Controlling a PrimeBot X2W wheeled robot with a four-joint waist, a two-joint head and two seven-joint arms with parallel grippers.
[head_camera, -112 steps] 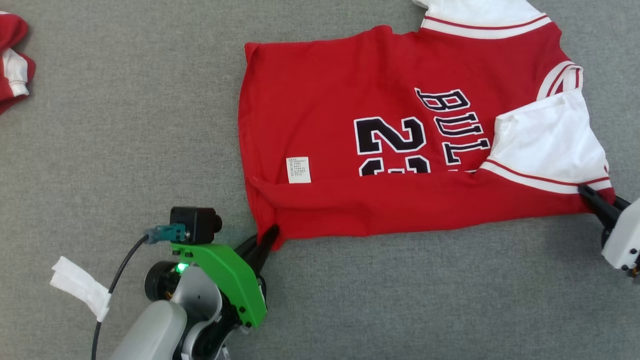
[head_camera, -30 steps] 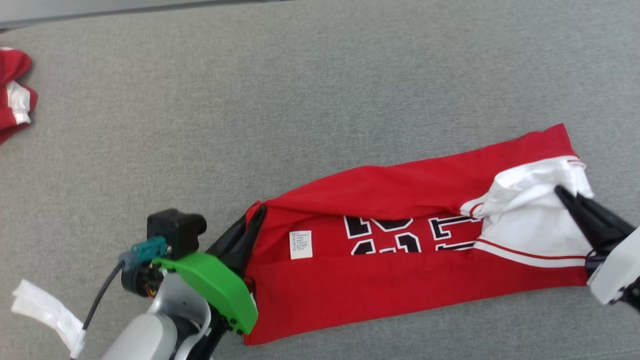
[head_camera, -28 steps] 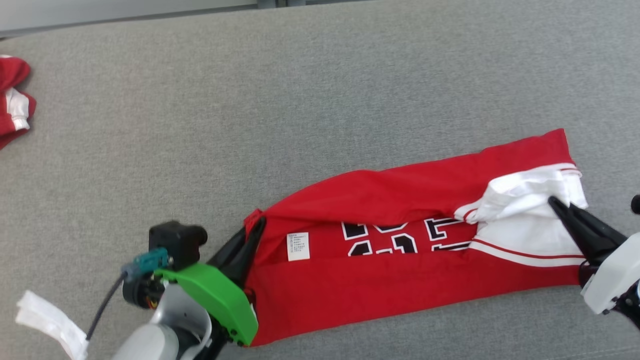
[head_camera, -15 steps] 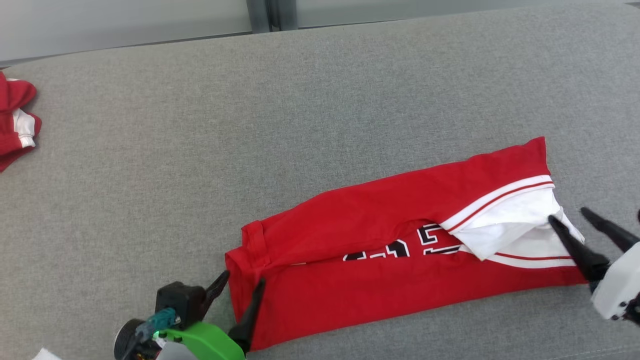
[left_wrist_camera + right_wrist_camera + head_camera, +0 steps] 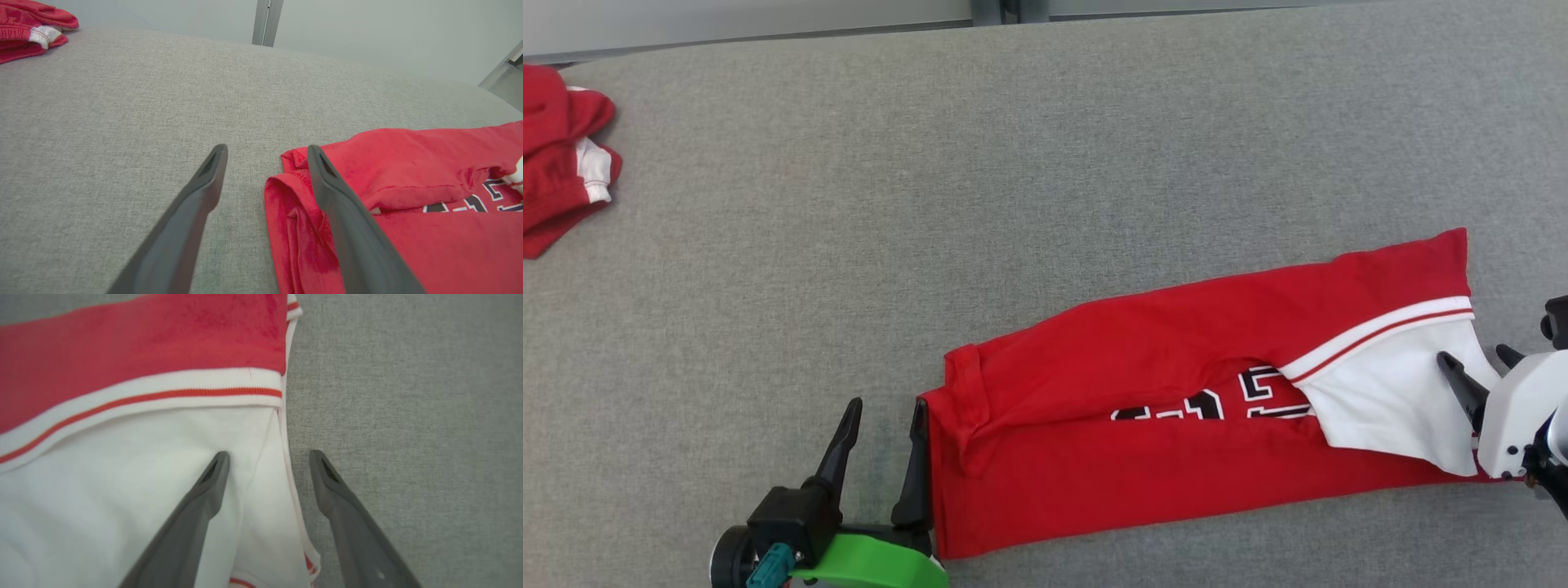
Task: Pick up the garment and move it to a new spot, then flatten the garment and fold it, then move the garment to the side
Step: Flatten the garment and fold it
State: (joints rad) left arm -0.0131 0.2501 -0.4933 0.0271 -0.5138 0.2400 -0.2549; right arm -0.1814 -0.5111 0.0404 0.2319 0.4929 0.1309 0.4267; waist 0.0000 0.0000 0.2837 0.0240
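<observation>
Lying folded into a long band, the garment (image 5: pixel 1160 482) sat at the near right of the grey surface (image 5: pixel 1013 204). The left gripper (image 5: pixel 887 404) stood spread wide at its hem end and the right gripper (image 5: pixel 1470 354) spread wide over the white sleeve (image 5: pixel 1388 408), neither holding cloth. The upper flap looked loose, so a finger dragging away could probably catch an edge and undo the fold. Nothing sat in a container; another red heap (image 5: pixel 560 155) lay far left.
</observation>
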